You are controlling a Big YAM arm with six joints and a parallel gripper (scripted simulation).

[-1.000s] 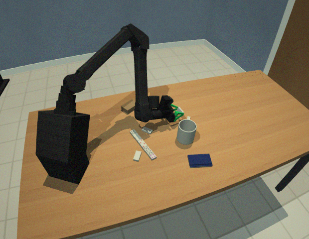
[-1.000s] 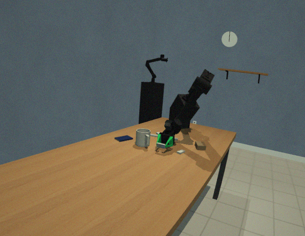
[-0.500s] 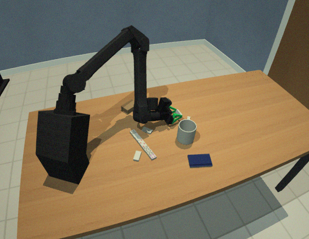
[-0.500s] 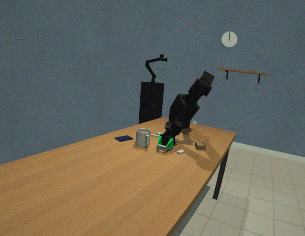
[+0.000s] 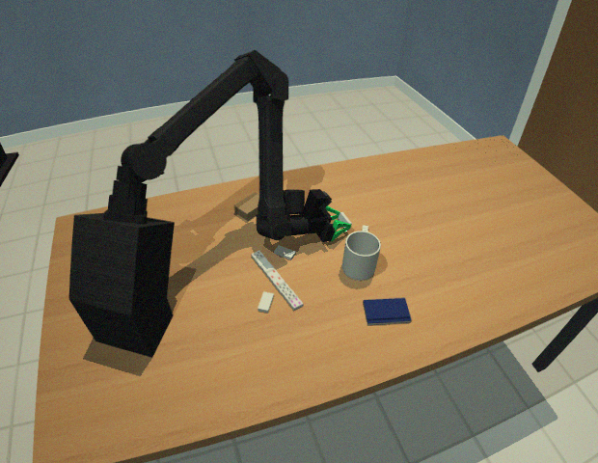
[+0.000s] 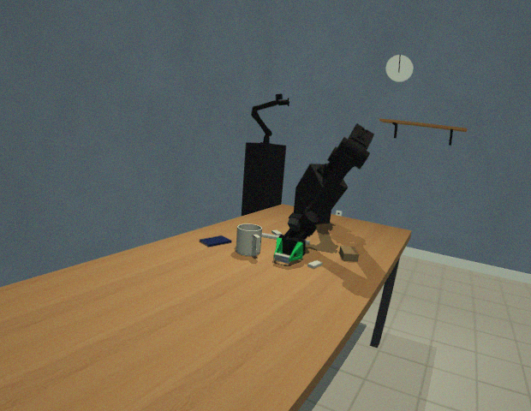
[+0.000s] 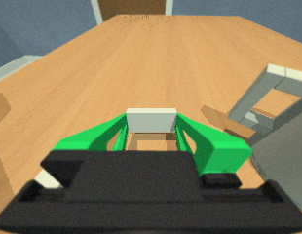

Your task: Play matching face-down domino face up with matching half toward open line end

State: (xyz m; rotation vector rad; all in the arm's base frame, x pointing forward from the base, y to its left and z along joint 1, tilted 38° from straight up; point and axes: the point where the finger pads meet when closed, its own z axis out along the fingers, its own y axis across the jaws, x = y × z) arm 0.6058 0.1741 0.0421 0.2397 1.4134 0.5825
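My gripper [image 5: 341, 220] [image 6: 288, 256] [image 7: 151, 116] is shut on a pale domino [image 5: 344, 217] [image 6: 282, 259] [image 7: 151, 117], held by its two ends, tilted up and just above the table. Its blank side shows in the wrist view; its pips cannot be made out. The line of face-up dominoes [image 5: 278, 281] [image 6: 270, 235] lies diagonally, its far end in shadow. A face-down domino [image 5: 265, 302] [image 6: 276, 232] lies beside its near half. A grey domino [image 5: 285, 252], partly shadowed, lies near its far end. Another pale domino [image 6: 314, 264] [image 7: 48, 179] lies beside the gripper.
A grey mug [image 5: 360, 259] [image 6: 247, 242] [image 7: 289, 158] stands close beside the gripper, its handle toward the far side. A dark blue book [image 5: 387, 311] [image 6: 215, 241] lies beyond it. A brown block [image 5: 246, 206] [image 6: 348, 253] lies near the table's back edge.
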